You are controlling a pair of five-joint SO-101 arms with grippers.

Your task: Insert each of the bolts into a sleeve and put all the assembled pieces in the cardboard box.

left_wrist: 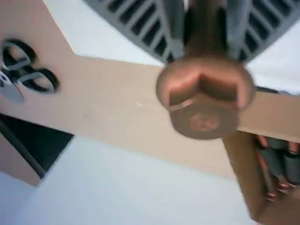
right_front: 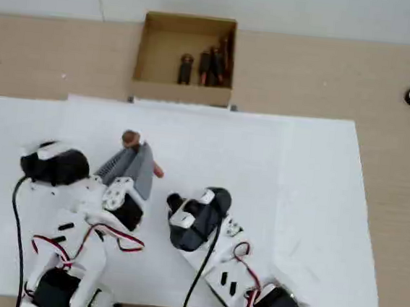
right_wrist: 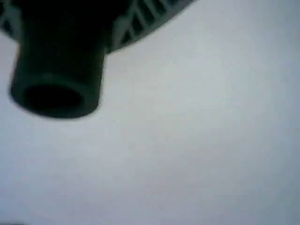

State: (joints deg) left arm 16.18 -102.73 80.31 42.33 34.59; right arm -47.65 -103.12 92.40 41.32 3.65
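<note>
Left gripper (right_front: 137,160) was clenched on a bolt (left_wrist: 204,101), pinching the shank just behind the head, over the white paper (right_front: 297,177) at the near left of the surface (right_front: 55,52). Right gripper (right_wrist: 65,18), just to its right, grasped a sleeve (right_wrist: 58,75) with the open bore facing out. The bolt was copper-coloured, with a hexagonal head on a round flange. It was likely stiff, smooth metal, fairly light, and apt to swivel if pinched at 1 end, so the grip on the shank seemed sound. The sleeve was a plain black tube, probably rigid, and best held away from its mouth. Several assembled pieces (right_front: 208,65) lay in the cardboard box (right_front: 182,92) on the far side.
</note>
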